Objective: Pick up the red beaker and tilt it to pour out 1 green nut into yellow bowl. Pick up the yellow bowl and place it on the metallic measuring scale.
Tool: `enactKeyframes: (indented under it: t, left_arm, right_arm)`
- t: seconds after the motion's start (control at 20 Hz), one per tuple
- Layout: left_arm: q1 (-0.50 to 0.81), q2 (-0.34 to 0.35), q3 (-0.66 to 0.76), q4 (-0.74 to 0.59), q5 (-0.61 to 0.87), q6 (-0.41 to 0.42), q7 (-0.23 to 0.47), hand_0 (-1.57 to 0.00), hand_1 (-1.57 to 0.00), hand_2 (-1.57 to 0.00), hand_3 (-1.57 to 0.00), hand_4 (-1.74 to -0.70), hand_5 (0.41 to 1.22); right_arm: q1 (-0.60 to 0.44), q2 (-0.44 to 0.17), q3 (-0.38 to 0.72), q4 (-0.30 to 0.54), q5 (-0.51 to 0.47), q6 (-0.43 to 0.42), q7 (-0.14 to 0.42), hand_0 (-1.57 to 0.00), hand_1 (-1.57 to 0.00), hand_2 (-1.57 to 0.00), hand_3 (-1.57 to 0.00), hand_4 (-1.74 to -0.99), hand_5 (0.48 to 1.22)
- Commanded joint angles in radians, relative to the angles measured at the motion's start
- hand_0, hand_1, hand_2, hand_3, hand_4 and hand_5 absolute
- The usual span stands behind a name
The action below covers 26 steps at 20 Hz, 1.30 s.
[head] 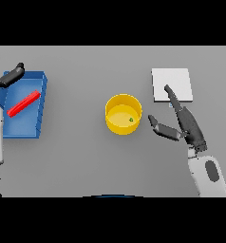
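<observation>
Head view shows the yellow bowl (123, 114) standing upright on the grey table (77, 156), about midway between the left and right edges. A single green nut (131, 119) lies on the bowl's floor, toward its right side. Just to the right of the bowl is the right hand (183, 126), released, holding nothing: its fingers stretch straight toward the far edge, their tips reaching over the near edge of the metallic measuring scale (171, 84), while the thumb points left toward the bowl's rim without touching it. The scale is a pale square plate lying flat near the table's far right part, apart from the bowl. Over by the left edge sits a blue tray (24, 121), and a red beaker (23, 103) lies in it, tipped over on a slant. The left hand (8, 76) shows at the tray's far left corner, fingers spread loosely and grasping nothing.
</observation>
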Motion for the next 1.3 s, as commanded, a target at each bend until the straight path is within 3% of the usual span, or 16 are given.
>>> enactKeyframes:
  t: [0.0,0.15,0.2,0.4,0.65,0.95,1.1,1.25]
  left_arm:
    - [-0.007,-0.001,-0.002,0.002,-0.001,0.002,-0.006,-0.01,-0.01,-0.01,-0.01,-0.72,0.693]
    - [-0.014,-0.008,0.007,-0.002,0.009,0.003,0.009,-0.01,-0.01,0.0,0.0,-0.74,0.709]
    - [-0.004,-0.005,0.004,-0.004,0.008,0.0,-0.007,0.0,0.0,0.0,0.0,-0.74,0.709]
    - [0.006,-0.009,0.008,-0.022,0.015,-0.005,0.001,0.0,0.0,0.0,0.0,-0.75,0.711]
    - [0.02,-0.008,0.016,-0.022,0.029,-0.009,-0.024,0.0,0.0,0.0,0.0,-0.75,0.716]
    - [0.011,-0.012,0.036,-0.014,0.054,-0.003,-0.046,0.0,0.0,0.0,0.0,-0.78,0.721]
    - [0.005,-0.012,0.029,-0.007,0.048,-0.006,-0.045,0.0,0.0,0.0,0.0,-0.79,0.728]
    - [0.008,-0.017,0.032,0.007,0.045,0.009,-0.055,0.0,0.0,0.0,0.0,-0.8,0.727]
  right_arm:
    - [-0.03,-0.025,0.015,0.011,0.002,0.04,-0.016,-0.01,0.0,0.0,0.0,-1.174,0.68]
    - [-0.112,-0.096,0.079,0.04,0.083,0.109,-0.029,0.0,0.0,0.0,0.0,-1.254,0.666]
    - [-0.15,-0.114,0.104,0.059,0.123,0.124,-0.001,0.0,0.0,0.0,0.0,-1.26,0.656]
    - [-0.249,-0.185,0.216,0.1,0.271,0.173,-0.041,0.0,0.0,0.0,0.0,-1.23,0.62]
    - [-0.363,-0.218,0.317,0.15,0.356,0.259,-0.081,0.0,0.0,0.0,0.0,-1.231,0.625]
    - [-0.448,-0.226,0.399,0.2,0.407,0.35,-0.091,0.0,0.0,0.0,0.0,-1.214,0.648]
    - [-0.464,-0.22,0.43,0.256,0.434,0.335,-0.134,0.0,0.0,0.0,0.0,-1.224,0.653]
    - [-0.494,-0.211,0.452,0.3,0.449,0.35,-0.143,0.0,0.0,0.0,0.0,-1.242,0.664]
